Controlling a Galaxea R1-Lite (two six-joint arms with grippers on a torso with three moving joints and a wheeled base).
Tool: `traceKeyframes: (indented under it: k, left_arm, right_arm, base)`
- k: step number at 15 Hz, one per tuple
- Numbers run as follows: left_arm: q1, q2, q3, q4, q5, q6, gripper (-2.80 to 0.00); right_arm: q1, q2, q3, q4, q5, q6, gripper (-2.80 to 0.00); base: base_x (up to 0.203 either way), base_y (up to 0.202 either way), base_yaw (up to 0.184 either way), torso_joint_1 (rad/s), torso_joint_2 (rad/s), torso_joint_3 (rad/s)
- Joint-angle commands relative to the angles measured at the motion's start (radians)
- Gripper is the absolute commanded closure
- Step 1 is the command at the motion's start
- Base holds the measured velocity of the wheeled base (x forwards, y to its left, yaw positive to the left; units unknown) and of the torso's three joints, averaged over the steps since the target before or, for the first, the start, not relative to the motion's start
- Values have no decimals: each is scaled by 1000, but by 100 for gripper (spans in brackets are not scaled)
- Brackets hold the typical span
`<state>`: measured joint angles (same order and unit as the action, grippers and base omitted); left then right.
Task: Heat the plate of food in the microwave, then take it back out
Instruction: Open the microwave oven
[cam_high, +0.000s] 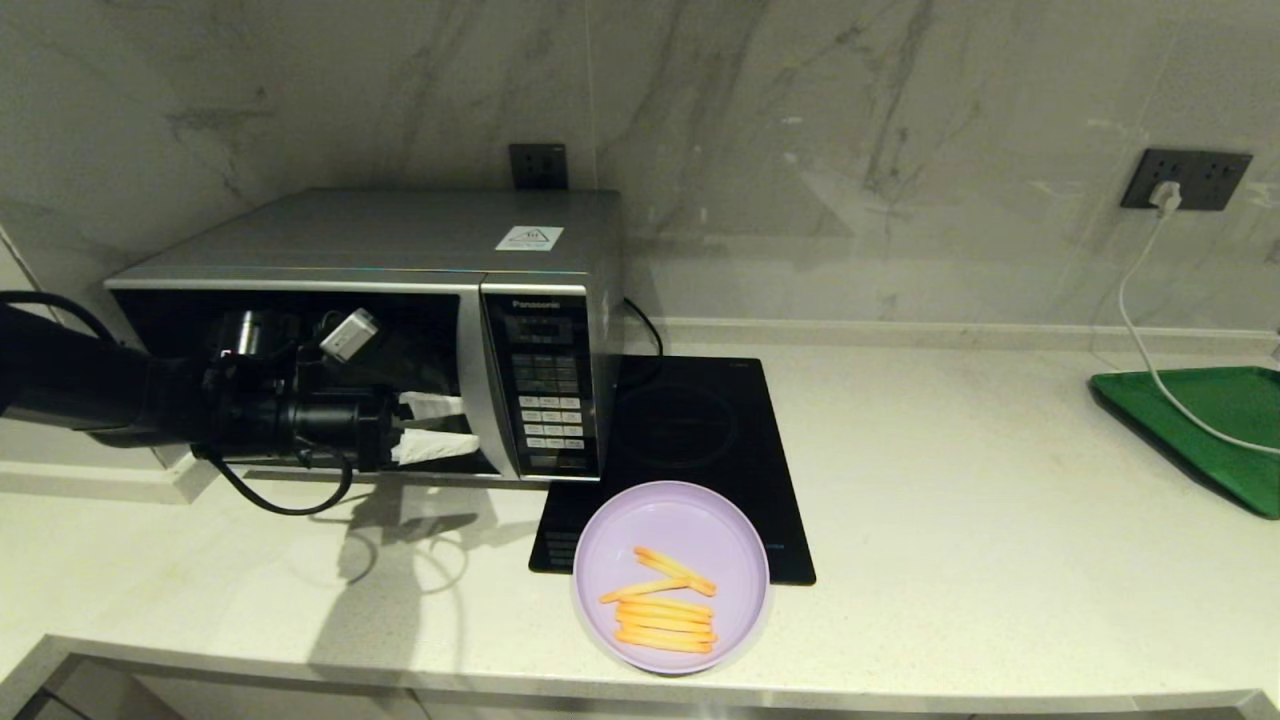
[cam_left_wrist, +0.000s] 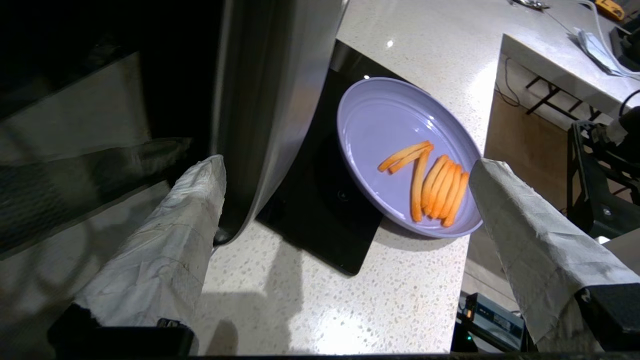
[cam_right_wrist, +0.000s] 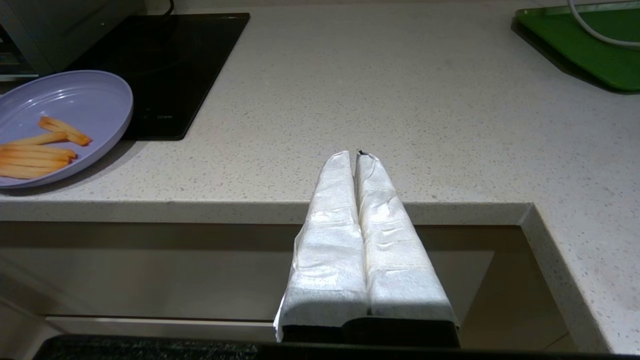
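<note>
The silver-grey Panasonic microwave (cam_high: 400, 240) stands at the back left with its dark glass door shut. My left gripper (cam_high: 470, 424) hovers open in front of that door, near the door's edge beside the button panel (cam_high: 548, 400), with nothing between its white-wrapped fingers (cam_left_wrist: 190, 210). The lilac plate (cam_high: 680, 520) with several orange-yellow sticks (cam_high: 665, 610) rests near the counter's front edge, partly on the black hob. It also shows beyond the left gripper (cam_left_wrist: 347, 167) as the plate (cam_left_wrist: 380, 125). My right gripper (cam_right_wrist: 356, 156) is shut and empty, parked just off the counter's front edge, right of the plate (cam_right_wrist: 75, 100).
The flat black induction hob (cam_high: 700, 430) lies right of the microwave. A green tray (cam_high: 1200, 420) sits at the far right with a white cable (cam_high: 1140, 330) running across it from a wall socket. The counter's front edge (cam_right_wrist: 150, 210) drops away.
</note>
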<state>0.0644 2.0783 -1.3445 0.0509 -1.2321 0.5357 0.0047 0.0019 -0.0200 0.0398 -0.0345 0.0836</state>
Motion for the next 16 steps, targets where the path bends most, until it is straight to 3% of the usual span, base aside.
traceKeyframes:
  k: [1,5,8,16]
  left_arm:
    - [-11,5,-1,1,-7,1,-280]
    - [-20,13,2,3,-13,0,-280]
    - [-20,13,2,14,-63,-10,-280]
    - [-24,68,-2,4,-78,-3,-280]
  right_arm:
    - [0,0,0,0,-1,1,0]
    - [0,0,0,0,-1,1,0]
    - [0,0,0,0,-1,1,0]
    - [0,0,0,0,-1,1,0]
  base:
    - [0,0,0,0,0,0]
    - [0,0,0,0,0,0]
    - [0,0,0,0,0,0]
    - [0,0,0,0,0,0]
